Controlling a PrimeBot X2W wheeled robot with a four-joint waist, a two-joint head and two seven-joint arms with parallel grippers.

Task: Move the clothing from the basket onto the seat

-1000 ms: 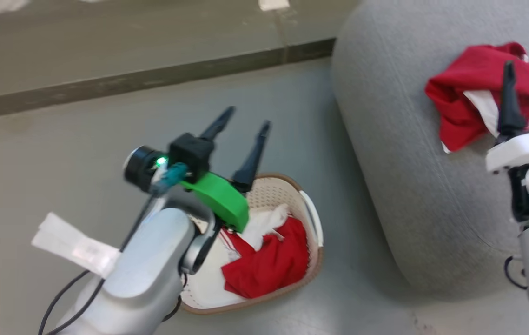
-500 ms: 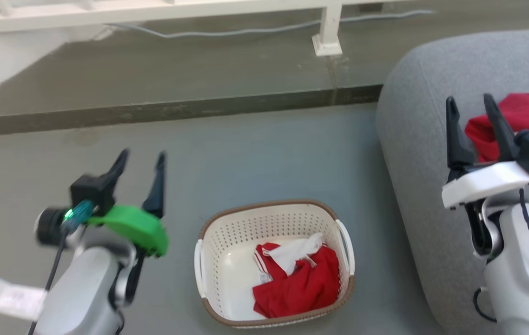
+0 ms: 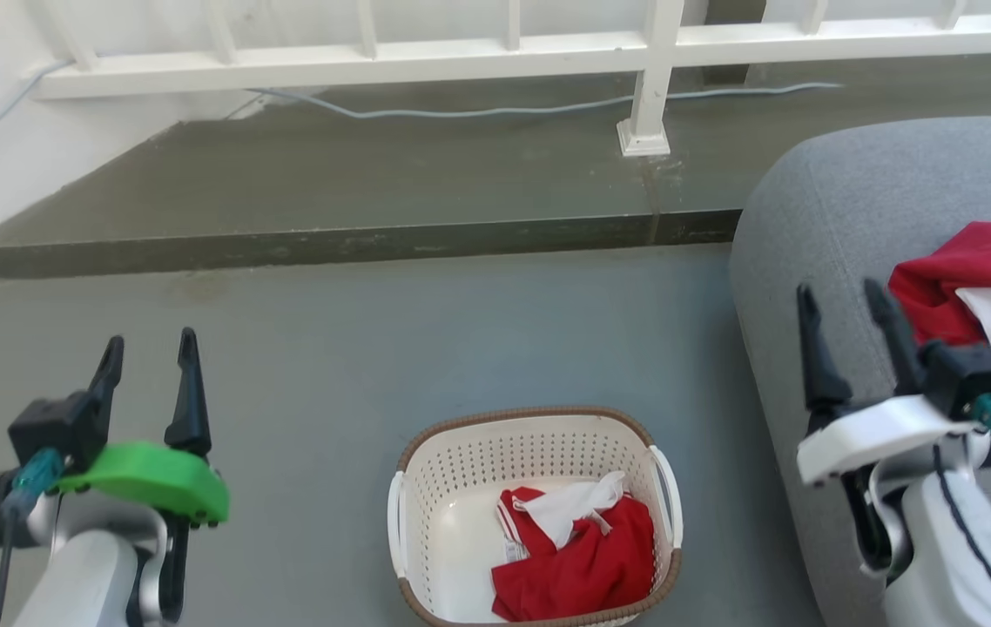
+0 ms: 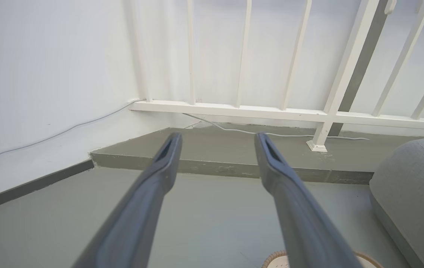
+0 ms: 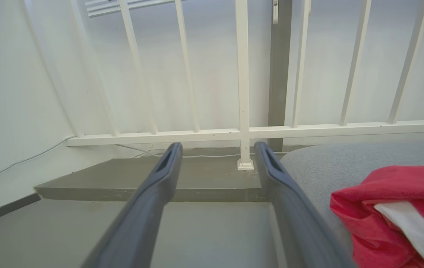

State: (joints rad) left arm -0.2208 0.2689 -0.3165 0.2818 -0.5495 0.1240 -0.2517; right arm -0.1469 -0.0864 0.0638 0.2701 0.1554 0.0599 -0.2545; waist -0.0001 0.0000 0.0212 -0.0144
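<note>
**Both the left gripper (image 3: 151, 340) and right gripper (image 3: 838, 289) gape empty**

One red-and-white garment (image 3: 583, 557) lies crumpled in the basket (image 3: 530, 416) on the floor (image 3: 374, 348). The second garment (image 3: 974, 279) lies on the seat (image 3: 818, 218), just right of the right gripper. The left gripper hovers left of the basket.
</note>
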